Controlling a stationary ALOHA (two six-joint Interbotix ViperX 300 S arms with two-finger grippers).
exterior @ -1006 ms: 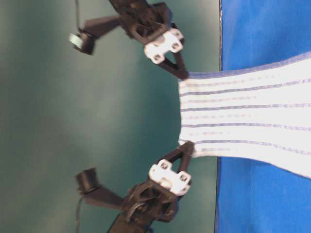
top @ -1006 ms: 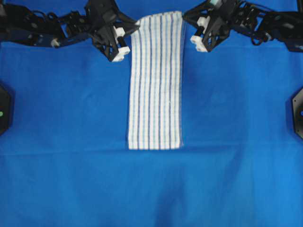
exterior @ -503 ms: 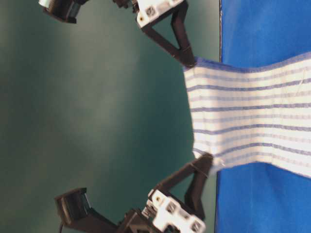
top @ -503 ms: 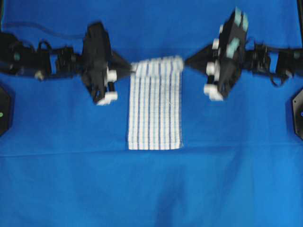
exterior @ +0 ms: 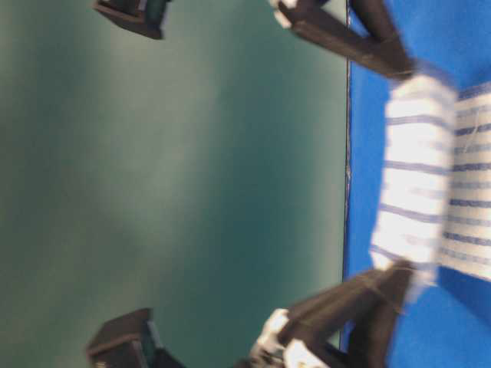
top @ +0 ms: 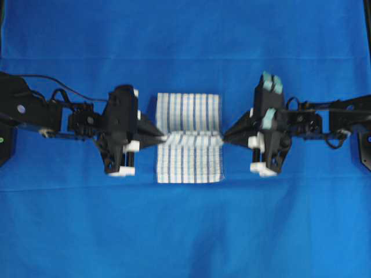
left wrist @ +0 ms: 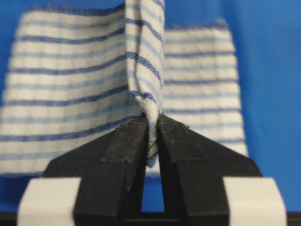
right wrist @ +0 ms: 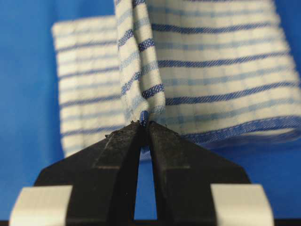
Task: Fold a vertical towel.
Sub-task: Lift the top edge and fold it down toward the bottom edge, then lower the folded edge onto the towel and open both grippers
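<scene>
The towel (top: 188, 113), white with thin blue stripes, lies on the blue cloth with its far part doubled back over itself. My left gripper (top: 164, 138) is shut on the left corner of the carried edge, and my right gripper (top: 223, 136) is shut on the right corner. That edge hangs above the towel's near half. In the left wrist view the left gripper (left wrist: 151, 117) pinches a bunched corner of towel (left wrist: 70, 70). In the right wrist view the right gripper (right wrist: 144, 123) nips the blue-hemmed corner of the towel (right wrist: 225, 61). The table-level view shows the towel (exterior: 414, 176) curling up between two dark fingers.
A plain bright-blue cloth (top: 185, 231) covers the whole table. Black fixtures sit at the left edge (top: 4, 139) and right edge (top: 365, 142). A green backdrop (exterior: 153, 192) stands beyond the table's edge.
Both grippers have moved toward the front of the table, carrying the towel's far edge over the rest. The towel's visible length has shrunk as it doubles over.
</scene>
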